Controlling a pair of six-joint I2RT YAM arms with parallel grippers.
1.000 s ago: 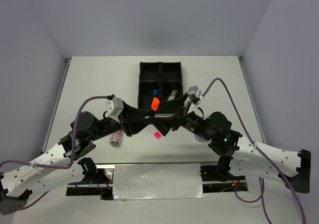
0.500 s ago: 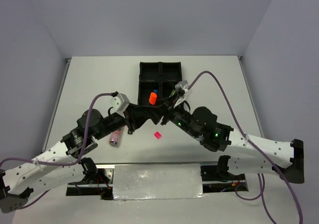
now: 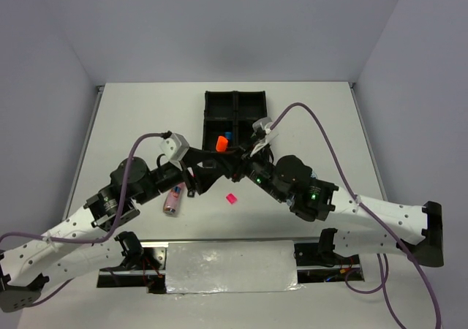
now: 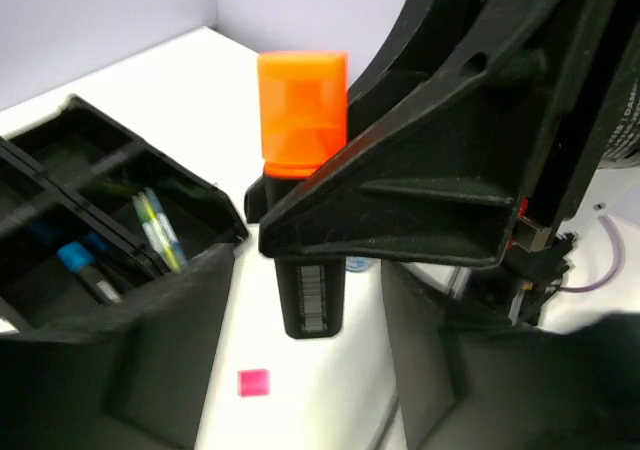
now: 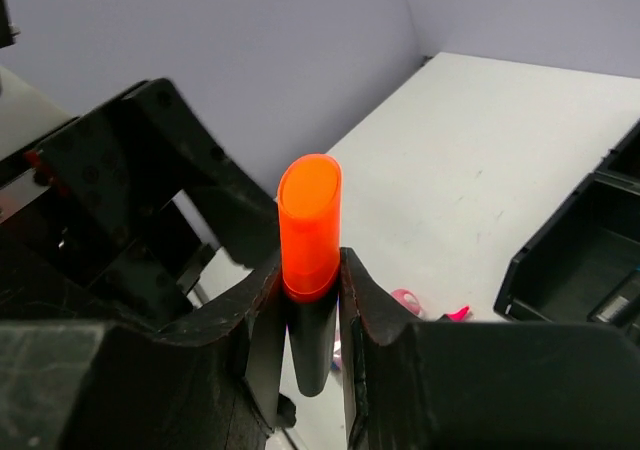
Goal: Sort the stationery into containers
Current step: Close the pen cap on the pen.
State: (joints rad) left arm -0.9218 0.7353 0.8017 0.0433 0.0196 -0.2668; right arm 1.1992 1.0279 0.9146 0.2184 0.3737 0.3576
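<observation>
The orange-capped highlighter (image 5: 310, 215) stands nearly upright in the air, cap up, just over the near edge of the black tray (image 3: 235, 93). The right gripper (image 5: 310, 270) is clamped on it at the seam of cap and barrel. The left gripper (image 4: 305, 355) has its fingers spread to either side of the lower barrel with gaps showing, so it grips nothing. The tray lies just to the far side of the fingers, so I judge the right gripper alone can carry the highlighter in, laying its long axis flat.
</observation>
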